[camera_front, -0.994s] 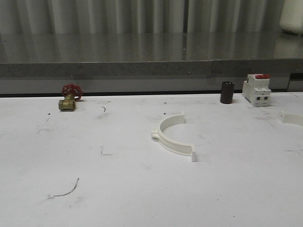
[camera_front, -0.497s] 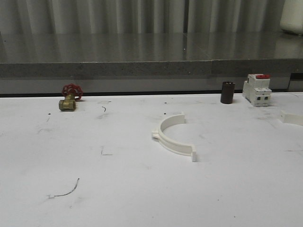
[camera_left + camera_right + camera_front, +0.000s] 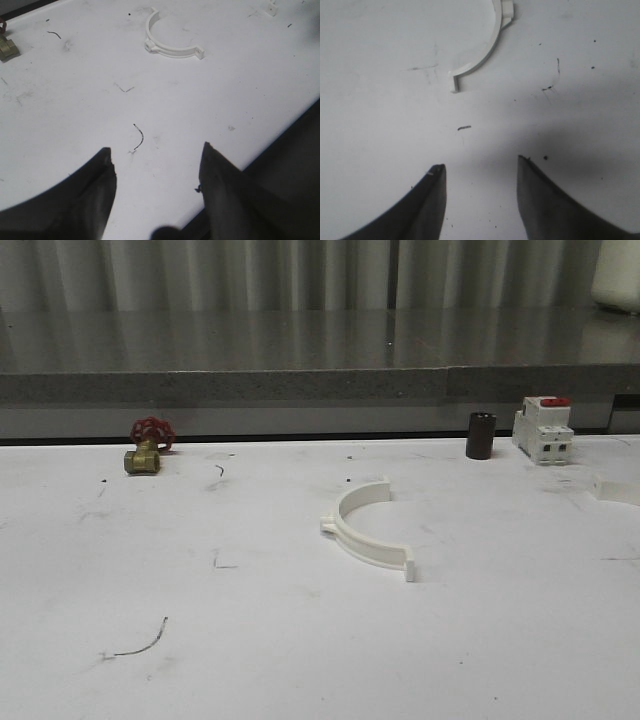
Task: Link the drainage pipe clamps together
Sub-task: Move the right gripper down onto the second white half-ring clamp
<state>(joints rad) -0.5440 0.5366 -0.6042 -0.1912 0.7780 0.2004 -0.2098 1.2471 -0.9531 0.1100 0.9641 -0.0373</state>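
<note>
Only the right hand moves between frames; both hands, left (image 3: 156, 170) and right (image 3: 480, 180), hang open, and we judge the clamp (image 3: 365, 530) light, stiff, best gripped mid-arc.

No text, label, brand or number can be read anywhere; the breaker (image 3: 543, 429) beside the dark cylinder (image 3: 480, 435) carries markings too small to make out.
</note>
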